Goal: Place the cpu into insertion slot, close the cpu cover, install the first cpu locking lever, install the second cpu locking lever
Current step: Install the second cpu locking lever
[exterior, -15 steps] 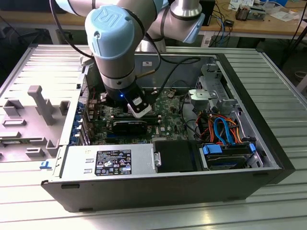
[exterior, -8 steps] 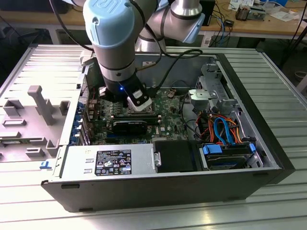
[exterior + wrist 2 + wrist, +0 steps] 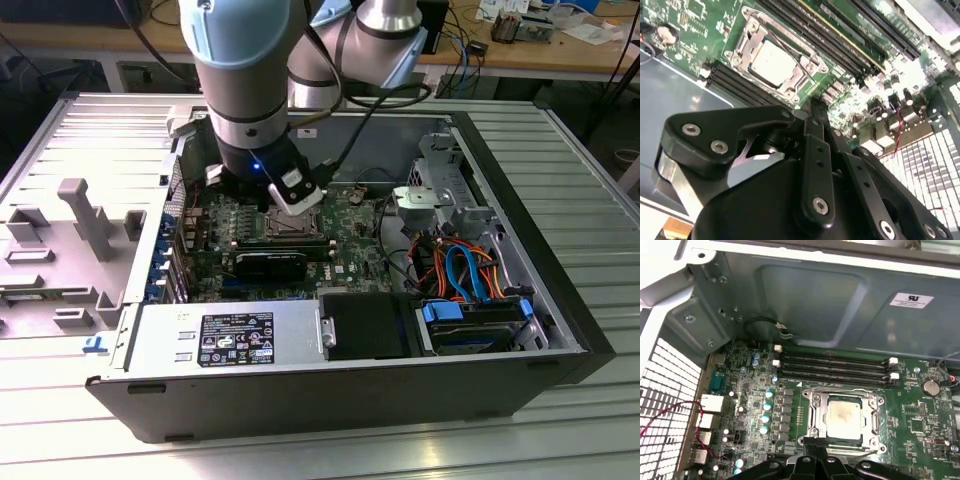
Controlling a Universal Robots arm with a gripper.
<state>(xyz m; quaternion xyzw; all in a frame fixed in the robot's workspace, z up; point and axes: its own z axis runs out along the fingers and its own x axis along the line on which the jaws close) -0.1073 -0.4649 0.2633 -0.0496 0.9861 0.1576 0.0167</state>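
Silver-grey cpu (image 3: 844, 416) seated in the slot (image 3: 812, 80), framed by the metal cover (image 3: 816, 416) lying flat over it, 1 thin lever wire (image 3: 790, 47) crossing the chip's corner. Just beside the socket on the green board (image 3: 920, 425), gripper (image 3: 812, 107) hovering close above, probably placed to work the latches. Fingers look pressed together, holding nothing. Around it all, the grey case (image 3: 560, 300).

We are reaching our arm (image 3: 245, 80) steeply downward, wrist pointing toward six o'clock in the exterior view. Our gripper (image 3: 812, 107) is hanging low, its black fingers (image 3: 815, 130) drawn together to a narrow tip in the second wrist view, gripping nothing.
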